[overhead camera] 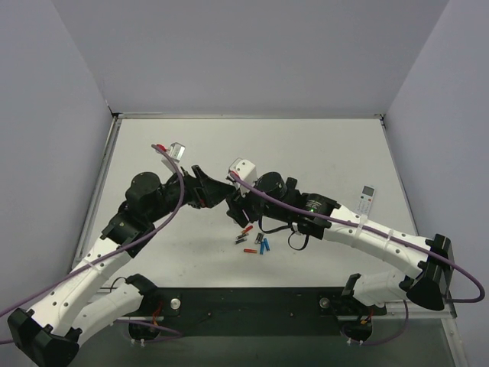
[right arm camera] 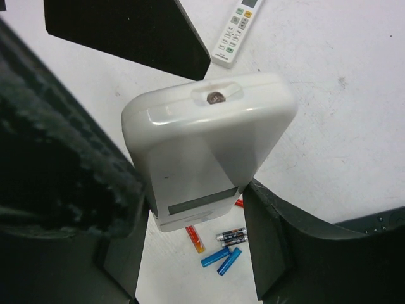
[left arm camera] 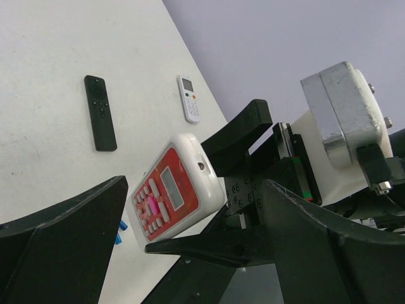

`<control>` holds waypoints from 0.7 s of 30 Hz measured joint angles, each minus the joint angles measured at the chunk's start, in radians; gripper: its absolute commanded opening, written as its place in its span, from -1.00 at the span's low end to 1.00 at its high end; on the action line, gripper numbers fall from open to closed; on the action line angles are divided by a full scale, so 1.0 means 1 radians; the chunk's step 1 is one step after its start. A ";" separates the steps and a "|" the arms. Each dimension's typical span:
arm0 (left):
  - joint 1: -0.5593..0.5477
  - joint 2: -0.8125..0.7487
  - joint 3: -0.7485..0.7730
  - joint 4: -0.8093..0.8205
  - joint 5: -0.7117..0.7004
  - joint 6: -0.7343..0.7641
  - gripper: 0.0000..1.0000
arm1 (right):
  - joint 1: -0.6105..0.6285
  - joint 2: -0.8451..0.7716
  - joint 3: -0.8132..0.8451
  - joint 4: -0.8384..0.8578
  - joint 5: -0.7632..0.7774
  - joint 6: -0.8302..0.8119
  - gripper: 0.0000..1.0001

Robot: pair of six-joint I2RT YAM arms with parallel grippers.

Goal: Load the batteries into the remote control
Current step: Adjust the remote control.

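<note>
My right gripper [right arm camera: 196, 218] is shut on the remote control [right arm camera: 209, 139] and holds it above the table. In the right wrist view its plain white back with a dark rectangle faces the camera. The left wrist view shows the remote control's [left arm camera: 174, 196] red button face, clamped between the right arm's black fingers [left arm camera: 237, 133]. My left gripper [left arm camera: 195, 190] is open, and its jaws stand wide and apart from the remote. Several batteries [right arm camera: 218, 247], red, orange, blue and dark grey, lie on the table below. From above, the batteries [overhead camera: 254, 243] sit just in front of both grippers.
A slim white remote [overhead camera: 367, 200] lies at the right of the table, and the slim white remote [right arm camera: 237, 31] shows again in the right wrist view. A black remote [left arm camera: 100, 113] lies flat on the table. Grey walls enclose the table at the back and sides.
</note>
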 measured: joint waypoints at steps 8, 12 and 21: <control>-0.019 0.024 0.011 -0.057 -0.067 0.048 0.75 | 0.001 0.007 0.011 -0.013 0.010 -0.004 -1.00; -0.043 0.068 0.016 -0.076 -0.099 0.066 0.51 | 0.003 0.010 0.019 -0.025 0.017 -0.004 -1.00; -0.049 0.063 0.013 -0.123 -0.200 0.066 0.45 | 0.003 0.011 0.019 -0.047 0.029 -0.007 -1.00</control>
